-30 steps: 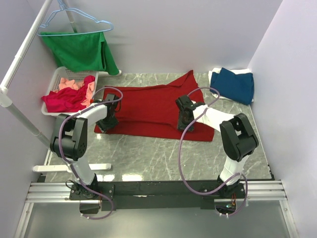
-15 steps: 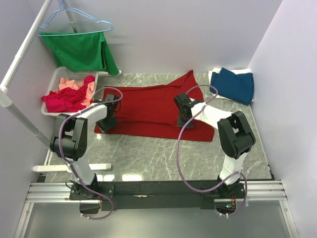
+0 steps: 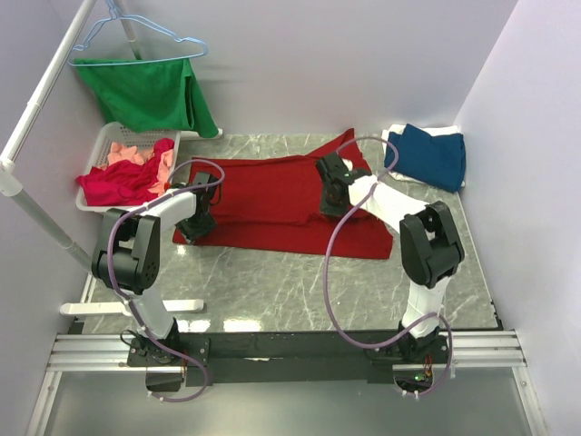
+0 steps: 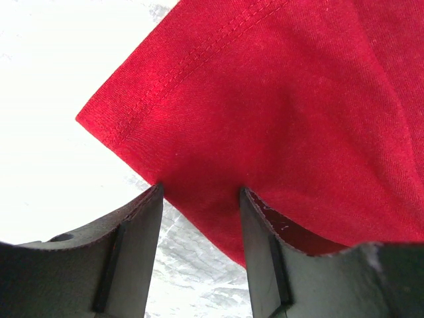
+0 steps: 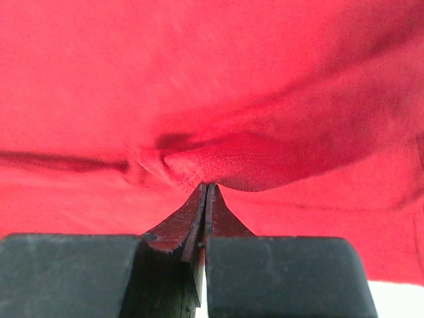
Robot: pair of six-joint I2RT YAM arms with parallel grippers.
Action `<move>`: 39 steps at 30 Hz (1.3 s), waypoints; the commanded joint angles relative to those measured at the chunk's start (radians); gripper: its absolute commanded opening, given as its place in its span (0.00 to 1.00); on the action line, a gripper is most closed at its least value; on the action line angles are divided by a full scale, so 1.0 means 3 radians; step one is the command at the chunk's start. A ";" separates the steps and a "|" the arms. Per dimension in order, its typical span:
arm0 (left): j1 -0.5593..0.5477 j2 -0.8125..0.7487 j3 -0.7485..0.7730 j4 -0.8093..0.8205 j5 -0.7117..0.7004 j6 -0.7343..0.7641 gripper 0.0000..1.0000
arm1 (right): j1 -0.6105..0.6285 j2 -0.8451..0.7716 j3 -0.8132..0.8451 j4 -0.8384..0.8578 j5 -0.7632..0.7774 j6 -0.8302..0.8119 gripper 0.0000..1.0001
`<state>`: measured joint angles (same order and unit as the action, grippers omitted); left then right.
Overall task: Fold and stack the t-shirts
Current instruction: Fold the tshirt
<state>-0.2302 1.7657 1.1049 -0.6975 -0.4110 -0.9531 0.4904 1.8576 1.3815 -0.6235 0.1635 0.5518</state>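
Judging progress from the overhead view, the task looks partly done. A dark blue folded cotton t-shirt sits on a white cloth t-shirt at the upper right of the frame, apparently a stack already begun. The large deep-red soft t-shirt lies spread across the middle of the grey marbled table, mostly flat, one part reaching toward the upper right. It seems to be the shirt in hand, with its folding only starting.

The right gripper, at centre right of the overhead frame, has its fingers pressed together on a small raised pleat of the red cloth, pulling a soft ridge up from the layer beneath. The left gripper, at the shirt's lower-left corner, has its fingers spread with a plain edge of the shirt in the gap between them, not yet clamped.

Left to do, as I read it: finish folding the red shirt, place it with the stack, then handle the crumpled crimson t-shirt and the salmon-pink t-shirt heaped in the white slatted plastic basket at the upper left. The green garment on the light-blue wire hanger above it is no part of the job.
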 commanded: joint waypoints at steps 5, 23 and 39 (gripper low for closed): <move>0.0016 -0.0102 0.0014 -0.0145 -0.0051 -0.0019 0.55 | -0.0039 0.0506 0.0692 0.0105 0.0094 -0.0075 0.00; 0.0016 -0.0194 0.0080 -0.0165 -0.0067 0.0084 0.55 | -0.0305 0.0731 0.1592 0.0336 0.0237 -0.0162 0.29; 0.0281 -0.0052 0.0157 0.0141 0.0010 0.0303 0.55 | -0.0453 -0.0491 -0.0544 -0.0003 0.0100 0.0124 0.48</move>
<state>-0.1879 1.7439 1.1160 -0.7086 -0.4313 -0.8997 0.3599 1.7409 1.2861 -0.6323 0.2119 0.5644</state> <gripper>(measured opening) 0.550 0.484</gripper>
